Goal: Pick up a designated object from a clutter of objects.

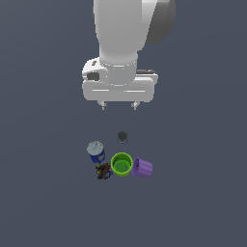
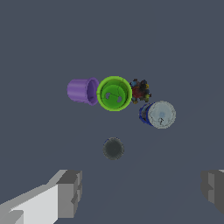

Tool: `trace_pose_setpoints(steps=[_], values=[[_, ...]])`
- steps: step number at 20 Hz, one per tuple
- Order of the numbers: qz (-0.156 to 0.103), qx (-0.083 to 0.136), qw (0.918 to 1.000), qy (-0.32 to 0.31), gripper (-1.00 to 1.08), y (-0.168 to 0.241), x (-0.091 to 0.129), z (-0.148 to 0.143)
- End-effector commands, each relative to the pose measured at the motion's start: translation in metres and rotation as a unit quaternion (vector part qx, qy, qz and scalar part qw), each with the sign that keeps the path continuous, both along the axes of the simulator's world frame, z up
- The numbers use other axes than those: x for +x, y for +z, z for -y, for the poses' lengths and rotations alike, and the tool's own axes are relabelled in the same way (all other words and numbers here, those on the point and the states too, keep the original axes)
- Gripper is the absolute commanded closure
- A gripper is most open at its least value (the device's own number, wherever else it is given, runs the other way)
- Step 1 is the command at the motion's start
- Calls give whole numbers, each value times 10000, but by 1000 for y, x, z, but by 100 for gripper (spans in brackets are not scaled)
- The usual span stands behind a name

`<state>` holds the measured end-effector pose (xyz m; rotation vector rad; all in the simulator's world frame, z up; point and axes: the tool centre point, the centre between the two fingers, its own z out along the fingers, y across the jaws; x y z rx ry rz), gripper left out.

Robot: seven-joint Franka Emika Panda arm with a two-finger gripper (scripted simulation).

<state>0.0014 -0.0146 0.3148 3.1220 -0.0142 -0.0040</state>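
Note:
The designated object [image 1: 122, 137] [image 2: 113, 148] is a small dark grey-black round cylinder standing alone on the grey floor, a little apart from the clutter. My gripper [image 1: 118, 105] [image 2: 140, 192] hangs well above it, open, with nothing between its fingers [image 2: 70, 192]. The clutter lies just beyond: a blue can with a grey top [image 1: 96, 151] [image 2: 158, 114], an upright green cup [image 1: 121, 164] [image 2: 114, 93], a purple cup [image 1: 142, 167] [image 2: 82, 91] lying on its side against the green one, and a tiny dark multicoloured piece [image 1: 103, 171] [image 2: 140, 91].
The white arm [image 1: 126, 38] rises above the gripper in the exterior view. Flat grey floor [image 1: 202, 193] surrounds the items on all sides.

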Motion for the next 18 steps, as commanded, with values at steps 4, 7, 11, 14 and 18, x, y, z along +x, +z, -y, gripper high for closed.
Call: trace_pose_setpoints(steps=[4, 7, 11, 14, 18], values=[[3, 25, 10000, 20, -92, 0, 0, -5], [12, 95, 9999, 85, -92, 1, -1, -18], [18, 150, 9998, 164, -92, 5, -3, -29], [18, 145, 9998, 159, -92, 5, -2, -28], [18, 142, 9999, 84, -92, -3, -2, -27]])
